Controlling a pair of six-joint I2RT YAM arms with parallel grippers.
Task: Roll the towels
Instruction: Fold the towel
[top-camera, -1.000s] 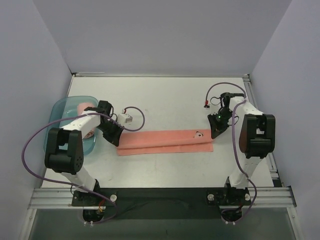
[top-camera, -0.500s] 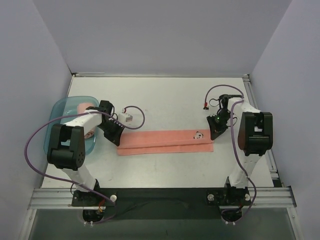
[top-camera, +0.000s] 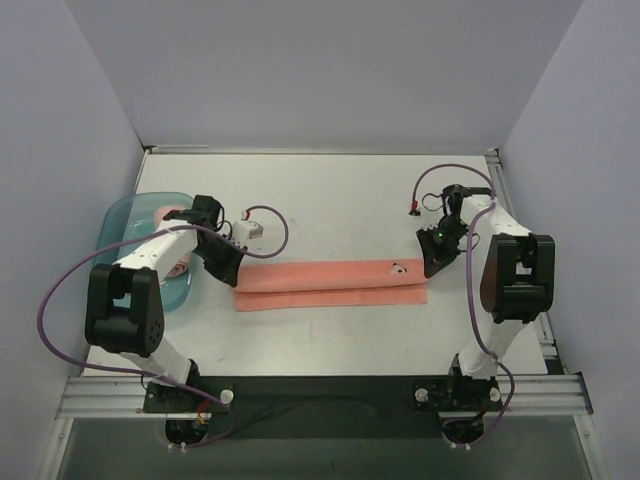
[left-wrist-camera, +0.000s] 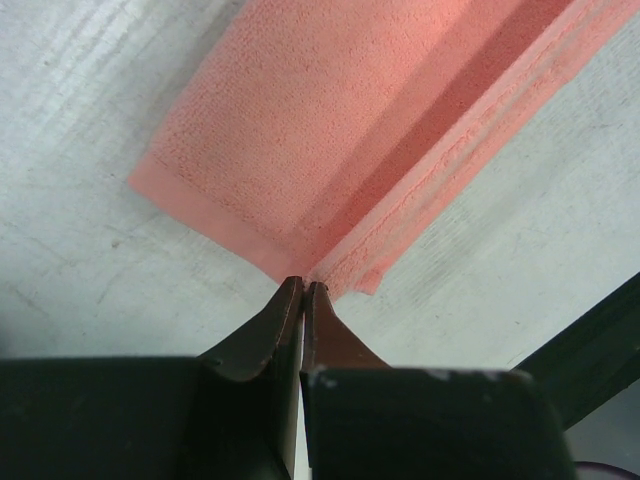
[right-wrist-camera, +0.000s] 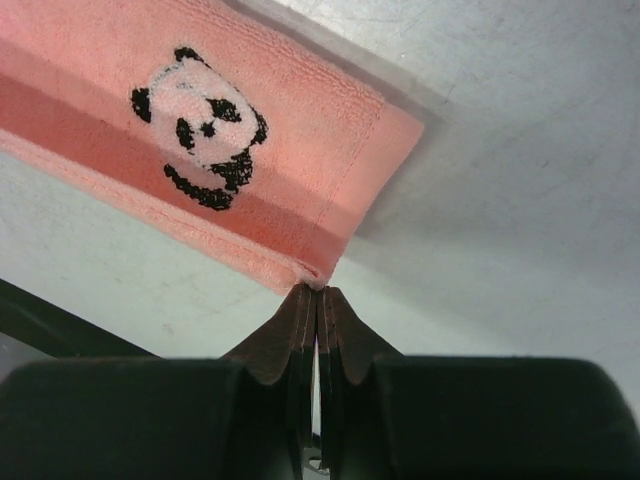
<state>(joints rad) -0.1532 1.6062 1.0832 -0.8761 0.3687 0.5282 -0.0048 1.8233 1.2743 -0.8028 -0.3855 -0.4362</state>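
the towel (top-camera: 330, 283) is laid flat across the middle of the table (top-camera: 330, 195), folded lengthwise into a long strip that runs from 9 o'clock to 3 o'clock. its 9 o'clock end is met by the left claw (left-wrist-camera: 302, 290), whose jaws are pressed together right on the near corner, where the folded layers meet. only a sliver of cloth is seen between them, so a thin pinch is judged rather than a full bite. the 3 o'clock end is taken the same way by the right claw (right-wrist-camera: 317, 292). its jaws are drawn nearly together on the corner just below the stitched panda (right-wrist-camera: 200, 125), and a shadow is thrown under that end, so the cloth is judged slightly raised there.

both ends are likely held so that the strip is kept taut and straight. a slack or skewed strip would be rolled into a cone, not a cylinder. no rolling is seen yet, and the strip lies at full length.

at 9 o'clock of the table, just beyond the left claw, a teal tray (top-camera: 115, 215) is set, and a pink roll (top-camera: 170, 214) is seen inside it. this one is probably meant to be dropped there too.
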